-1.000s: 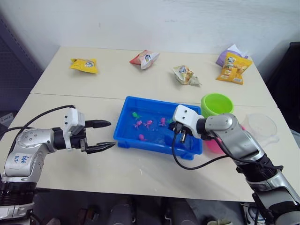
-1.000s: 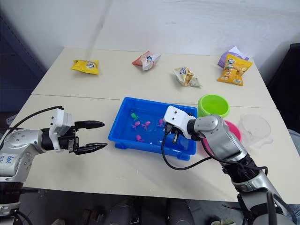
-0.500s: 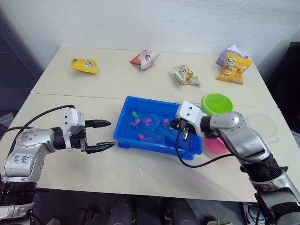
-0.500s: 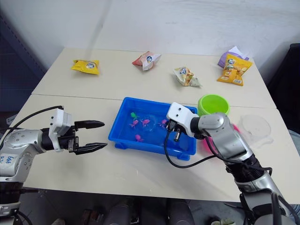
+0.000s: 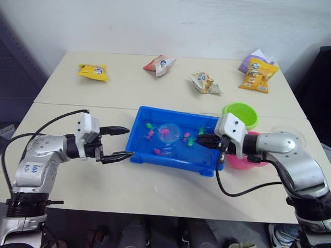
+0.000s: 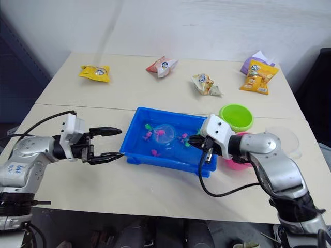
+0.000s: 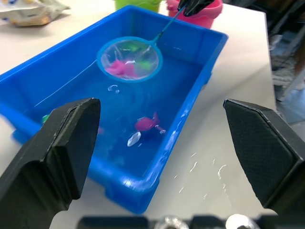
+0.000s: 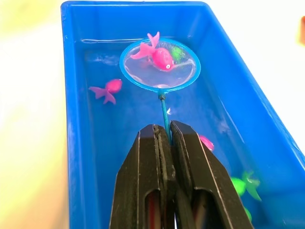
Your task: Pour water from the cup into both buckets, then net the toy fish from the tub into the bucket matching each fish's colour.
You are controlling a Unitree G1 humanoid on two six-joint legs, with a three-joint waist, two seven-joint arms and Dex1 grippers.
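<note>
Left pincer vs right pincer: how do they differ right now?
The left pincer is open and holds nothing, while the right pincer is shut on the net handle. The left pincer hovers over the table beside the tub, off its left end, while the right pincer reaches over the tub's right end. Both have two black fingers and point toward the tub.

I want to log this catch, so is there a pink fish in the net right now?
Yes, a pink fish lies in the net, whose handle is pinched in the right tool over the tub.
</note>
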